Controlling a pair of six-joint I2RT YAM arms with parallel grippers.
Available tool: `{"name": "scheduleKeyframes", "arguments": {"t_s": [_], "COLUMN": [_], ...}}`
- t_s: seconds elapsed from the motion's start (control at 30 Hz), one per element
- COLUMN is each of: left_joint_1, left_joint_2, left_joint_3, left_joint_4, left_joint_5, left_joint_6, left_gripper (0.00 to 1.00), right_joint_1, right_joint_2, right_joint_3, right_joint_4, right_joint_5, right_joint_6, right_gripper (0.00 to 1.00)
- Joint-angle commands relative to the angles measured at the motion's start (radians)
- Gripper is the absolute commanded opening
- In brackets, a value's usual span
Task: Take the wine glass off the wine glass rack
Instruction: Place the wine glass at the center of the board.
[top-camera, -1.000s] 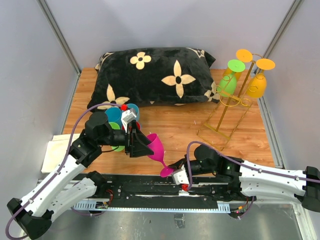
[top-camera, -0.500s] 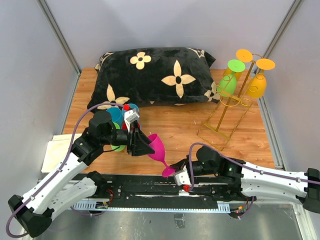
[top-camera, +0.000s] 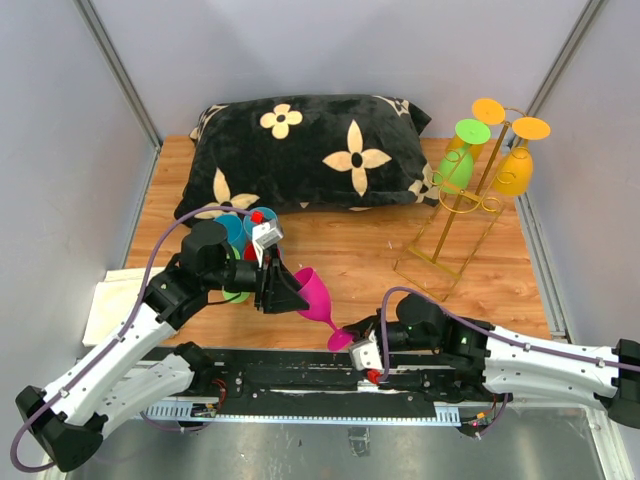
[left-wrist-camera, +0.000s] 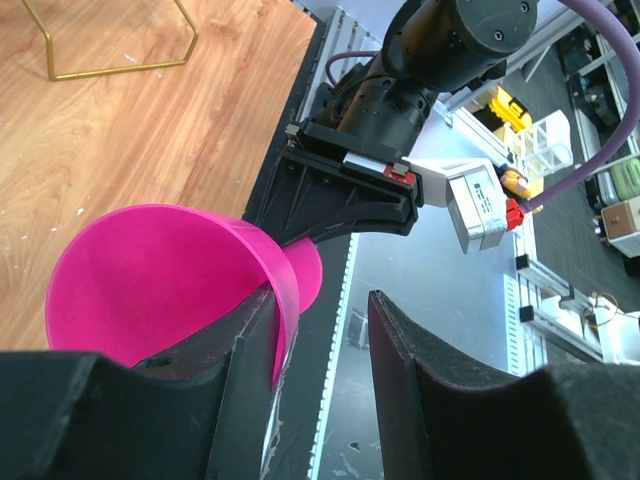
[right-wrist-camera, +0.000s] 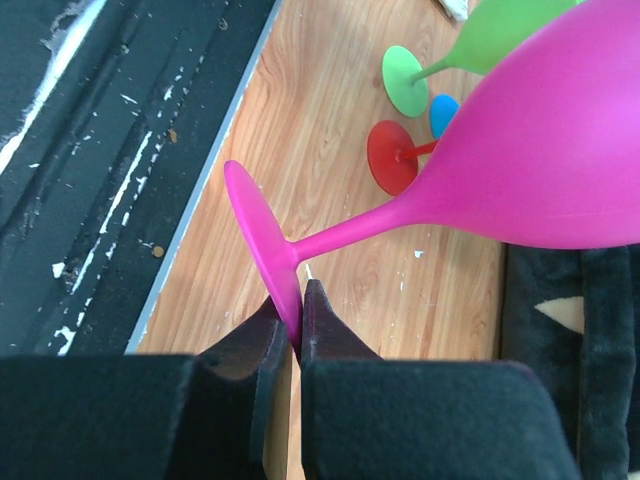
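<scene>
Although three other glasses (top-camera: 455, 168) hang on the tall gold wire rack (top-camera: 465, 205), the bright pink plastic wine glass (top-camera: 312, 293) is off it, by the worktop's (top-camera: 360, 250) near edge. My right end effector (right-wrist-camera: 295, 320) pinches its foot; my left end effector (left-wrist-camera: 320, 330) sits loose round its rim.

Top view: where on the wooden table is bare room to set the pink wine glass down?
The widest bare wood lies between the pillow's front edge, the wine glass rack's base and the pink wine glass. A smaller strip lies between the rack base and the right wall. Crowded: the left side, where loose glasses lie near the pillow's left corner.
</scene>
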Motion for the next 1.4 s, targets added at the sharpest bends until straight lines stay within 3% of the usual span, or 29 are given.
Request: {"name": "scheduleKeyframes", "arguments": {"t_s": [0.0, 0.2, 0.4, 0.63, 0.73, 1.07, 1.37], "left_joint_1": [-0.048, -0.057, -0.059, -0.059, -0.059, -0.059, -0.061], "left_joint_2": [0.007, 0.025, 0.033, 0.02, 0.015, 0.032, 0.218], "left_joint_3": [0.023, 0.041, 0.054, 0.065, 0.075, 0.213, 0.342], "left_joint_4": [-0.059, -0.1, -0.101, -0.101, -0.107, -0.189, -0.223], "left_joint_5": [0.091, 0.057, 0.039, -0.017, -0.058, -0.386, -0.719], "left_joint_6": [0.008, 0.049, 0.06, 0.055, 0.053, 0.06, 0.021], "left_gripper": [0.41, 0.3, 0.01, 0.01, 0.0, 0.0, 0.01], "right_joint_1": [-0.01, -0.01, -0.01, -0.01, -0.01, -0.01, -0.01], "right_joint_2": [-0.021, -0.033, -0.033, -0.036, -0.041, -0.076, -0.134], "right_joint_3": [0.0, -0.007, -0.007, -0.009, -0.01, -0.02, -0.028], "right_joint_4": [0.101, 0.117, 0.121, 0.112, 0.109, 0.09, 0.059], "right_joint_5": [0.176, 0.2, 0.205, 0.21, 0.212, 0.218, 0.228], "right_joint_6": [0.036, 0.035, 0.036, 0.038, 0.039, 0.054, 0.062], "right_gripper": [0.03, 0.03, 0.05, 0.15, 0.28, 0.67, 0.74]}}
